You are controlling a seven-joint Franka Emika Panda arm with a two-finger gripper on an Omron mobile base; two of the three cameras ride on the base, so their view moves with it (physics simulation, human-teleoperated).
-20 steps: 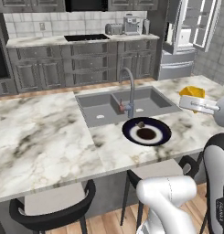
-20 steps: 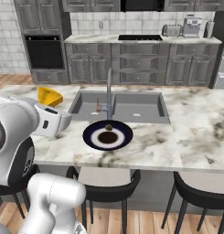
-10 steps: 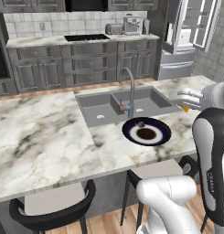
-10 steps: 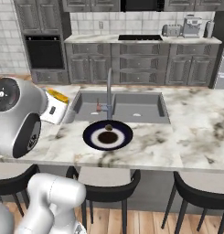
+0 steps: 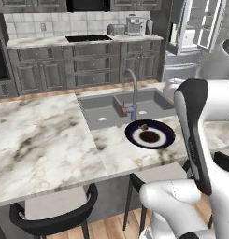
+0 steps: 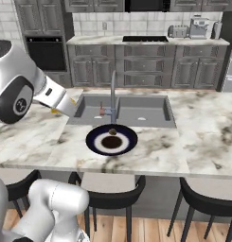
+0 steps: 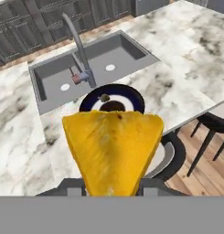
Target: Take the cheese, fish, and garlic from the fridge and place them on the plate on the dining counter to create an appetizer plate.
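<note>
My gripper [image 7: 111, 188] is shut on the cheese [image 7: 112, 148], a yellow-orange wedge that hides the fingertips in the hand view. It hangs over the counter beside the sink, short of the plate. A sliver of the cheese [image 6: 53, 111] peeks out under the hand in the right base view. The navy plate [image 5: 132, 136] [image 6: 93, 142] [image 7: 134, 97] lies on the dining counter [image 5: 46, 140] just in front of the sink. A small brownish lump [image 7: 104, 97] [image 5: 144, 126] rests on its far side; I cannot tell whether it is the garlic. The fish is not to be made out. The fridge [image 5: 193, 32] stands at the back right with a door open.
A grey inset sink [image 7: 58, 75] with a curved tap [image 5: 133, 91] lies beyond the plate. Black stools [image 6: 112, 186] stand under the counter's near edge. My own arm [image 5: 200, 130] blocks the right side of the left base view. Dark cabinets and a wall counter [image 6: 150, 40] line the back.
The arm's upper links have swung in front of the left base camera, hiding the hand there. The cheese stays in the grip and has risen away from the counter.
</note>
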